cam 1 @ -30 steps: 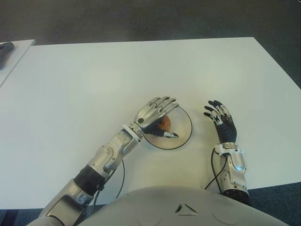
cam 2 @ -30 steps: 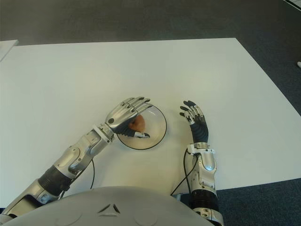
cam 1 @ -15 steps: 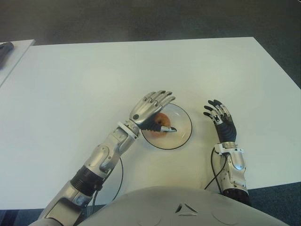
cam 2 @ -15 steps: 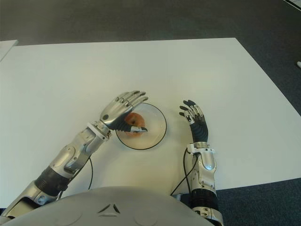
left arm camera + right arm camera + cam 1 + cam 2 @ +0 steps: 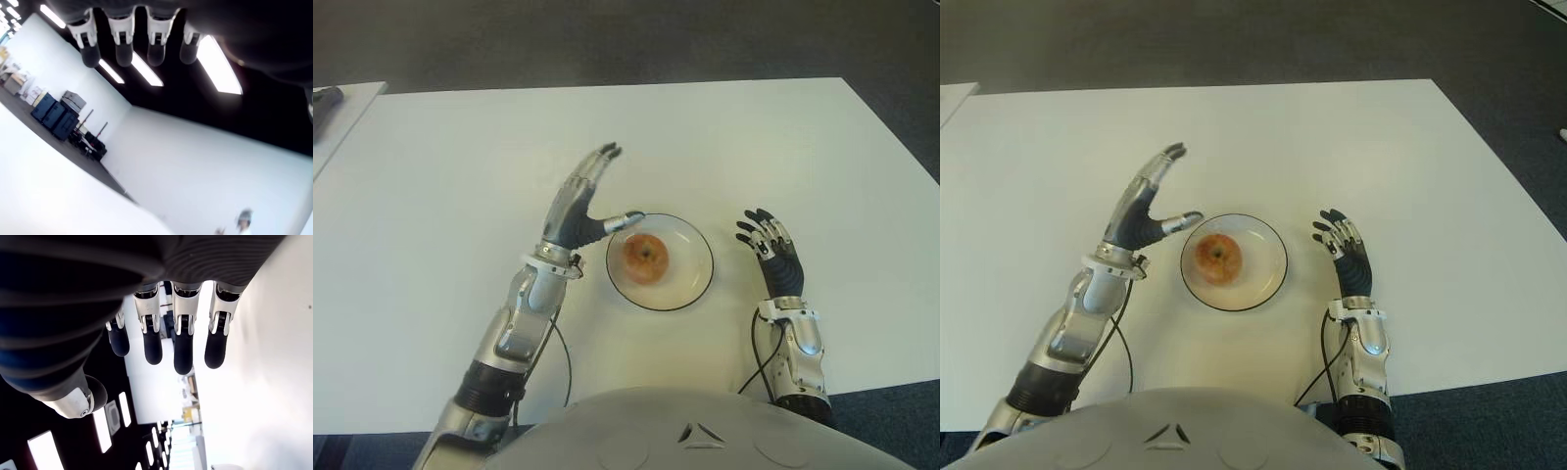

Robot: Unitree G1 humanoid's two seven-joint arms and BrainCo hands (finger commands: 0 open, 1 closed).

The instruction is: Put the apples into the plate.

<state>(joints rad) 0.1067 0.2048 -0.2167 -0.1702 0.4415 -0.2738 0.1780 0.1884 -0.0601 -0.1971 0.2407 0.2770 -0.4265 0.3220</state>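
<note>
One red-yellow apple [image 5: 645,258] lies in the white plate [image 5: 690,287] with a dark rim, near the table's front middle. My left hand [image 5: 585,207] is raised just left of the plate, fingers stretched out and thumb pointing toward the plate's rim, holding nothing. In the left wrist view its fingertips [image 5: 122,55] point up at the ceiling lights. My right hand [image 5: 770,247] shows to the right of the plate, fingers spread and relaxed; its fingertips [image 5: 182,360] appear in the right wrist view with nothing between them.
The white table [image 5: 460,176] extends far to the left, back and right of the plate. A second white surface with a dark object [image 5: 325,98] shows at the far left edge. Dark carpet lies beyond the table.
My left hand let go of the apple in the plate, lifted off it and swung back to the left, fingers now straightened. The right hand has not moved.
</note>
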